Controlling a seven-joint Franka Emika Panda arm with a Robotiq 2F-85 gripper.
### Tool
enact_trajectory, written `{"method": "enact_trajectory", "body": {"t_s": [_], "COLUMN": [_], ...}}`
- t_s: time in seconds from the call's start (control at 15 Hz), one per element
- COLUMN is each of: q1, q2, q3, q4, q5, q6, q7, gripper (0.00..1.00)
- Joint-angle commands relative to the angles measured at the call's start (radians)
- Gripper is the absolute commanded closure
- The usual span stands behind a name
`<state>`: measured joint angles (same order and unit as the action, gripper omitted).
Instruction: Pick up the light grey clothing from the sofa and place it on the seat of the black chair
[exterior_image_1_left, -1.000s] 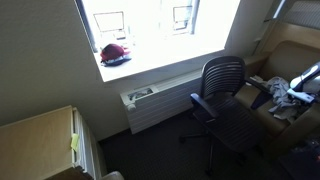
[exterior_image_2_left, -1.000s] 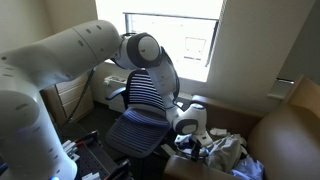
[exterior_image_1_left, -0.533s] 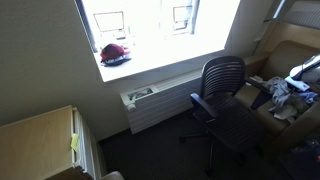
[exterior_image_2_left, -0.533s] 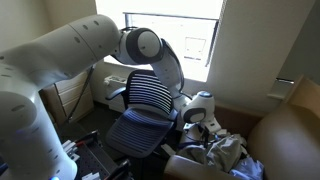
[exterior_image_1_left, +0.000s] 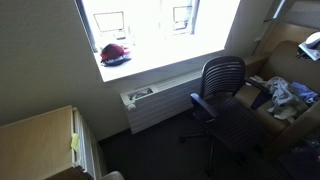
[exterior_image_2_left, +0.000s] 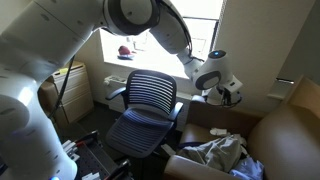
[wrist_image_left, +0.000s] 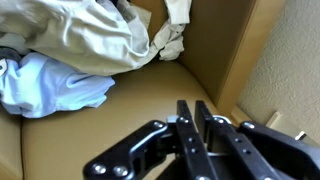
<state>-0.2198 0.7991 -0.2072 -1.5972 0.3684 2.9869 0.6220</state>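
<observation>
The light grey clothing (exterior_image_2_left: 216, 153) lies crumpled on the tan sofa (exterior_image_2_left: 290, 135); it also shows in the other exterior view (exterior_image_1_left: 286, 92). In the wrist view a pale grey-blue garment (wrist_image_left: 55, 85) lies beside a cream one (wrist_image_left: 85, 35) on the sofa cushion. My gripper (exterior_image_2_left: 232, 96) hangs well above the pile, also seen at the right edge (exterior_image_1_left: 311, 44). In the wrist view its fingers (wrist_image_left: 193, 105) are slightly open with nothing between them. The black chair (exterior_image_2_left: 140, 112) (exterior_image_1_left: 225, 100) stands next to the sofa, and its seat is bare.
A window sill with a red object (exterior_image_1_left: 115, 53) runs behind the chair. A radiator (exterior_image_1_left: 160, 100) sits under it. A wooden cabinet (exterior_image_1_left: 40, 140) stands at the near left. The floor by the chair base is dark.
My gripper has risen from the clothing pile to well above the sofa. The clothing stayed on the sofa.
</observation>
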Motion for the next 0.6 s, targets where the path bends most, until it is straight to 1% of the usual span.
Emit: {"method": "enact_trajectory", "body": {"t_s": [0.0,0.07,0.33,0.4,0.47,0.53], "q1": [0.034,0.039,0.073,0.075,0.056,0.044], "q2": [0.079,0.120,0.292,0.321,0.338,0.365], "q3": [-0.064,-0.075,-0.141,-0.146,-0.120,-0.104], "q4": [0.019,0.020,0.079,0.093,0.106,0.136], "q5": [-0.017,-0.024,-0.077,-0.094,-0.105,-0.115], "q6": [-0.116,-0.130,-0.277,-0.331,-0.389,-0.454], "q7": [0.031,0.044,0.132,0.148,0.134,0.131], "gripper": [0.54,0.46,0.18,0.12,0.04,0.00]}}
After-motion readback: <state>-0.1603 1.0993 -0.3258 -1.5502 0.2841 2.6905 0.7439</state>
